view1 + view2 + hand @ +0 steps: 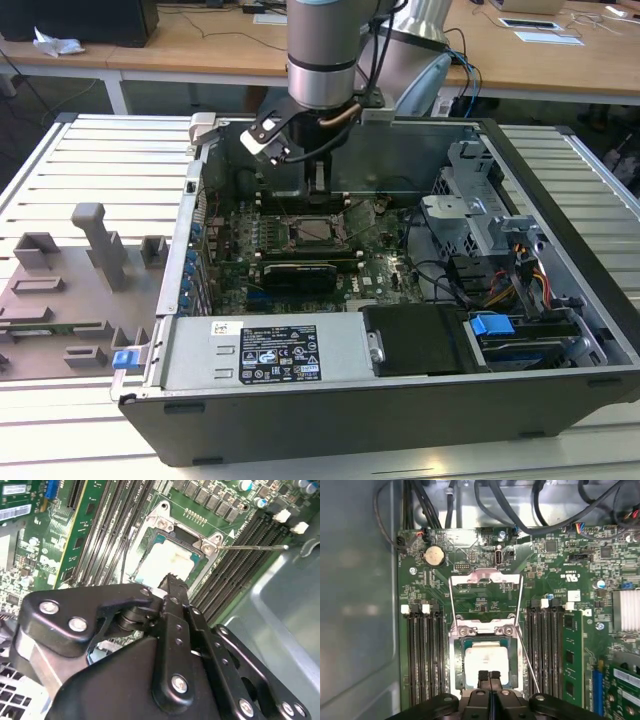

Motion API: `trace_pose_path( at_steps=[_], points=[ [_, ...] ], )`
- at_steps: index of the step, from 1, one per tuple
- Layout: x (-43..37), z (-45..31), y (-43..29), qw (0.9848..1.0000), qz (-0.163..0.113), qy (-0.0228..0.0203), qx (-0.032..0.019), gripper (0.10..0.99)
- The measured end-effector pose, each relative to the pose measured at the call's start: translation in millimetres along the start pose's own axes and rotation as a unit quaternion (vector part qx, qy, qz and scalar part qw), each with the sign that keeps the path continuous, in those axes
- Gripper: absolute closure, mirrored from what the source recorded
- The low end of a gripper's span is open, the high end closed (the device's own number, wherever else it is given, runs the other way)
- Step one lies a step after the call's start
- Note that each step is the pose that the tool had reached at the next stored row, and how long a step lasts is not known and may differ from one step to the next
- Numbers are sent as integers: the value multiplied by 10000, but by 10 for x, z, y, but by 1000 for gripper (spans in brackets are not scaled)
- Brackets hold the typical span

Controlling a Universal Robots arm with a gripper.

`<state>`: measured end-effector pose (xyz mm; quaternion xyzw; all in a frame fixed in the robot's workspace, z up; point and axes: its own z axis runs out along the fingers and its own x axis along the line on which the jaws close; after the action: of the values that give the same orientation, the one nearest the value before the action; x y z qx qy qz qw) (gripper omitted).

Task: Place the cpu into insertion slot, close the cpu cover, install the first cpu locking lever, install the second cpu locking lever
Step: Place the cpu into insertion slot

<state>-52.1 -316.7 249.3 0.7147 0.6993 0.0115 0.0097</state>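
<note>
In the exterior view, the arm comes down at 12 o'clock into the open computer case, which lies on the slatted table. The end effector hangs just above the insertion slot, which is near the middle of the green motherboard. A grey fixture rests on the table at 9 o'clock, outside the case.

In the first wrist view, the cpu lies flat in the insertion slot, pale face up. The silver cpu cover stands open, swung up beyond the slot's far edge. A thin wire locking lever slants free between the slot and the black memory slots. The end effector has its fingers pressed together, pinching nothing, with the tips at the cpu's edge.

In the second wrist view, the end effector shows the same pressed-together tips over the cpu. The locking lever stretches out across the memory slots.
</note>
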Motion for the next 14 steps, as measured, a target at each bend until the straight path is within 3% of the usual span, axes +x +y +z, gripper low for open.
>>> trace_pose_path(
  at_steps=[8,14],
  points=[
    [1,-201,6,10000,0,0,1,980],
    [1,-205,6,10000,0,0,0,980]
  ],
)
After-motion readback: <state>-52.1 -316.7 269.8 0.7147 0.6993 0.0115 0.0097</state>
